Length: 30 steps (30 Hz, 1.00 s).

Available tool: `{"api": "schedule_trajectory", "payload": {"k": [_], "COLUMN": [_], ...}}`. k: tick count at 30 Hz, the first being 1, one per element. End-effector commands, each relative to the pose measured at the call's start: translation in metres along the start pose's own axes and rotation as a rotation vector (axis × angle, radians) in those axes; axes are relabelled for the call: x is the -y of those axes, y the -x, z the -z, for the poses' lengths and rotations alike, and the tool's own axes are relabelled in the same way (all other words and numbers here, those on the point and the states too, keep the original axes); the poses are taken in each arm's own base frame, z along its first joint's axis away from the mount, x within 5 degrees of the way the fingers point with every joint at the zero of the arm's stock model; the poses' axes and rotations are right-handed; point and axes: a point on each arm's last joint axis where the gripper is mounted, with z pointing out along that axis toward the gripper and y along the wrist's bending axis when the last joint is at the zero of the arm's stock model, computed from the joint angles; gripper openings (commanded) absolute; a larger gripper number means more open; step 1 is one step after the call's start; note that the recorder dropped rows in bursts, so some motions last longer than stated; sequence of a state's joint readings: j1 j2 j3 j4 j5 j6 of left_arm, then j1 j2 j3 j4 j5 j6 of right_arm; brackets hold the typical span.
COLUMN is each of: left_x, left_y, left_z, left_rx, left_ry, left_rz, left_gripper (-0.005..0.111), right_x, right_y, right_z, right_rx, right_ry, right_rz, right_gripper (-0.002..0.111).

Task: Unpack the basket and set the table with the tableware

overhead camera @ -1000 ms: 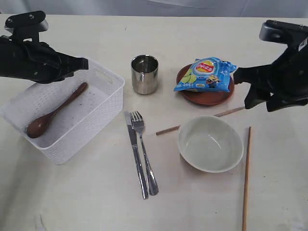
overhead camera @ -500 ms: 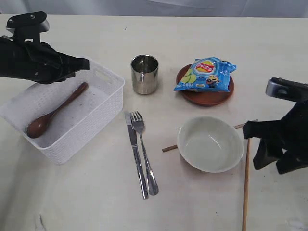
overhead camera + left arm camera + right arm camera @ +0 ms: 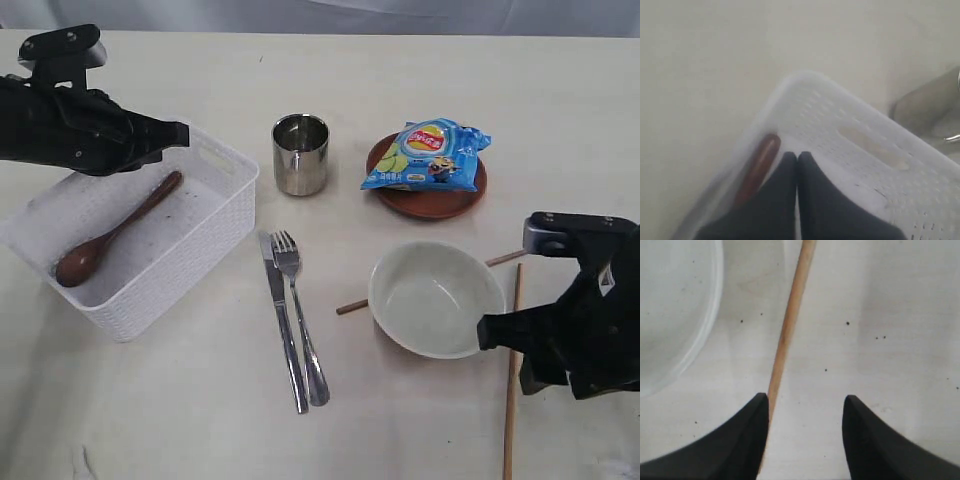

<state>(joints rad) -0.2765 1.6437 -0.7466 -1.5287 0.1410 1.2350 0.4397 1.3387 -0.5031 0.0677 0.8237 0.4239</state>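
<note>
— Swung down since a second ago, from beside the plate (image 3: 430, 205) to low over the table (image 3: 400, 80), hard by the bowl (image 3: 435, 297): right gripper (image 3: 505, 352), yes?
— Yes. Points straight down, arm hunched low behind it. Stands apart at the jaws, clamped on nothing.
— And the chopstick (image 3: 790, 325)?
— Runs straight ahead from one fingertip (image 3: 752, 435), touching or just under its inner edge; cannot tell which. Bowl rim off to that same side.
— Left gripper (image 3: 180, 133)?
— Unmoved. Slanted down over the basket (image 3: 215, 215), at its far corner, fingers pressed together, holding nothing.
— Spoon (image 3: 110, 235)?
— Lies in the basket below and behind those closed tips, handle end nearest them.
— Knife (image 3: 283, 330), fork (image 3: 300, 320), cup (image 3: 300, 153)?
— Set out on the table between the two grippers, well clear of each.
</note>
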Motion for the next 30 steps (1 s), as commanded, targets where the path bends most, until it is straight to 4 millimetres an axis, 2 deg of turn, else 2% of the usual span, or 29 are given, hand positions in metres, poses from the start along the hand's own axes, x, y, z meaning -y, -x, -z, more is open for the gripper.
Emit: {"api": "schedule_trajectory", "payload": {"k": [1, 12, 14, 18, 19, 21, 24, 27, 30], "left_x": [0.000, 0.001, 0.001, 0.000, 0.000, 0.002, 0.016, 0.032, 0.039], "left_y": [0.000, 0.002, 0.002, 0.002, 0.003, 0.002, 0.004, 0.013, 0.017], "left_z": [0.001, 0.001, 0.001, 0.001, 0.001, 0.001, 0.003, 0.008, 0.010], "left_rx": [0.003, 0.006, 0.009, 0.011, 0.012, 0.005, -0.018, -0.011, -0.001], "left_ry": [-0.008, -0.009, -0.010, -0.003, 0.002, -0.021, -0.161, -0.314, -0.373], "left_rz": [0.023, 0.007, 0.004, -0.004, -0.004, -0.004, -0.045, -0.124, -0.147], "left_gripper": [0.000, 0.000, 0.000, 0.000, 0.000, 0.000, 0.000, 0.000, 0.000], "right_x": [-0.007, -0.010, -0.011, -0.010, -0.009, -0.009, -0.012, -0.015, -0.016], "right_y": [0.008, 0.019, 0.022, 0.022, 0.022, 0.021, 0.026, 0.031, 0.032], "right_z": [-0.007, -0.039, -0.047, -0.055, -0.055, -0.054, -0.041, -0.012, 0.017], "right_rx": [0.048, -0.009, -0.018, -0.047, -0.052, -0.065, -0.045, 0.005, 0.078], "right_ry": [0.052, 0.014, 0.006, -0.015, -0.019, -0.023, -0.014, -0.012, 0.007], "right_rz": [-0.049, 0.009, 0.008, 0.052, 0.065, 0.074, 0.109, 0.144, 0.139], "right_gripper": [0.045, 0.044, 0.039, 0.004, 0.000, 0.000, 0.000, 0.000, 0.000]}}
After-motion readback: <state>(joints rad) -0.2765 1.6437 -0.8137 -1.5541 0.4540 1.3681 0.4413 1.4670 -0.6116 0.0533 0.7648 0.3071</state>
